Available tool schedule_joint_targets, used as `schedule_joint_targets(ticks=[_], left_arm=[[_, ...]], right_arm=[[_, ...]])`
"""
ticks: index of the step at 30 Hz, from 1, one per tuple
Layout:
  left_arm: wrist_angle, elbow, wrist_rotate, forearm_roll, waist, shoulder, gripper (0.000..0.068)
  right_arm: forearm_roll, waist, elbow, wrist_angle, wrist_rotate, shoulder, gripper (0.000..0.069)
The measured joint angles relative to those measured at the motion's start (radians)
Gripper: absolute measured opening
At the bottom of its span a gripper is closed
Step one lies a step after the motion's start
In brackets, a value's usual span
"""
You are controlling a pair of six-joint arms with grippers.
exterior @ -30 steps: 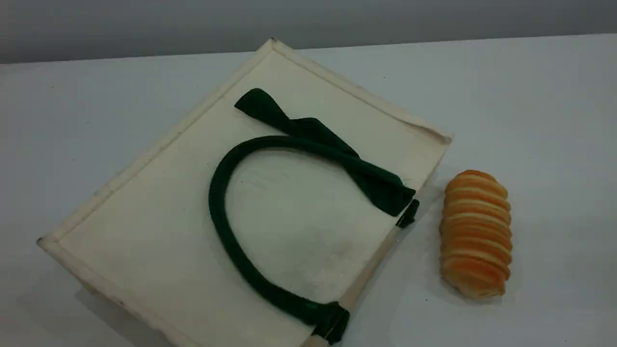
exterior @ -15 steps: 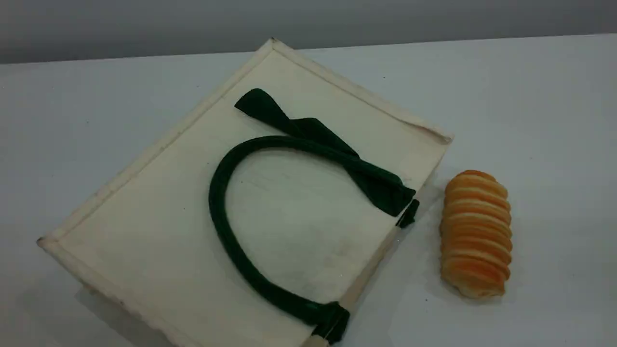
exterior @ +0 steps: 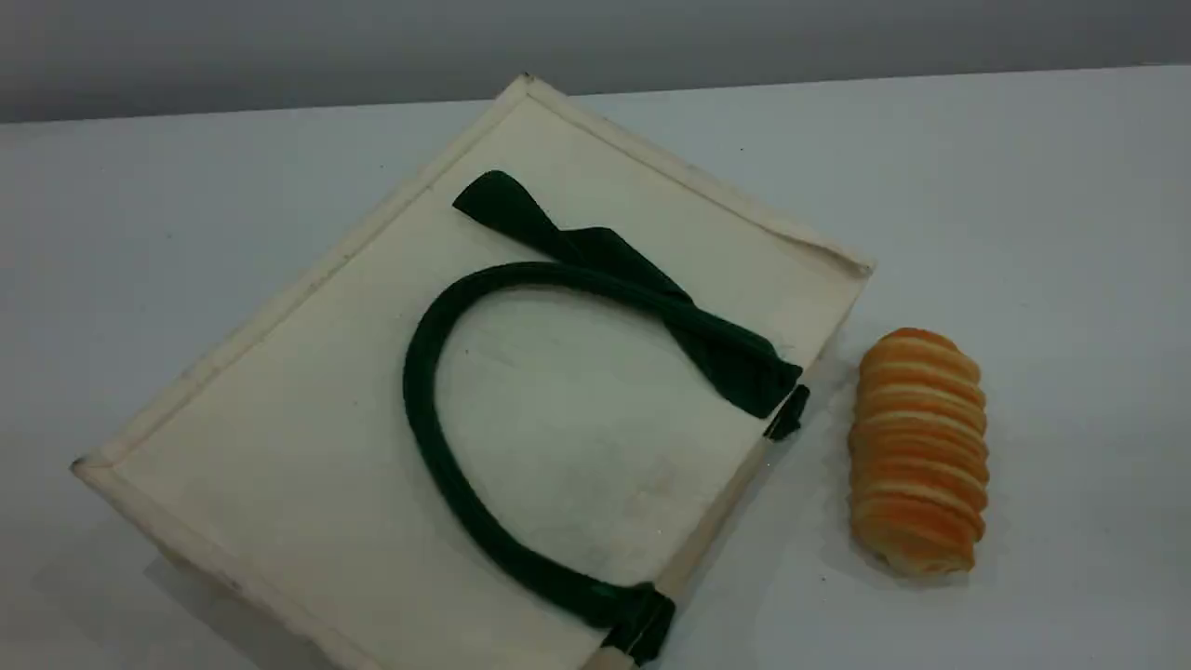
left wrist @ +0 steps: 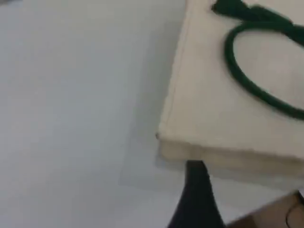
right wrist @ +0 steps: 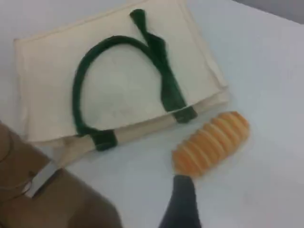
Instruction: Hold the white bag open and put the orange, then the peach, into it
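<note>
The white bag point(exterior: 279, 400) lies flat and closed on the table, its dark green handle point(exterior: 419, 391) looped on top and a green fabric tab point(exterior: 614, 270) folded across it. Neither arm shows in the scene view. In the left wrist view the bag point(left wrist: 209, 95) fills the upper right, and my left gripper's dark fingertip point(left wrist: 197, 199) hangs just off its near edge with nothing in it. The right wrist view looks down on the bag point(right wrist: 47, 80) from higher up; my right fingertip point(right wrist: 183, 204) is near the bread loaf, empty. The orange and the peach are out of view.
A ridged orange-tan bread loaf point(exterior: 918, 451) lies right of the bag's mouth edge, also seen as the loaf point(right wrist: 211, 142) in the right wrist view. A brown surface point(right wrist: 47, 199) shows beyond the table's edge. Bare table lies left of the bag.
</note>
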Motion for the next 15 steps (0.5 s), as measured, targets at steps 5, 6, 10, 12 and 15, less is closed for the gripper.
schedule_joint_targets(ticks=[5,6,10,12,15], left_arm=[[-0.013,0.006,-0.001,0.0,0.0,0.0,0.0453],[-0.013,0.006,-0.001,0.0,0.0,0.0,0.0449],[-0.013,0.006,-0.001,0.0,0.0,0.0,0.0443],[-0.013,0.006,-0.001,0.0,0.0,0.0,0.0442],[-0.013,0.005,-0.001,-0.002,0.0,0.0,0.0442]], right_arm=[[0.0,-0.149,0.0,0.0,0.002,0.0,0.0538],[0.0,-0.187,0.0,0.0,0.002,0.0,0.0538],[0.0,-0.33,0.0,0.0,0.002,-0.008,0.0538],[0.0,-0.397,0.0,0.0,0.0,-0.024,0.0538],[0.0,-0.486,0.0,0.0,0.0,-0.06,0.0538]])
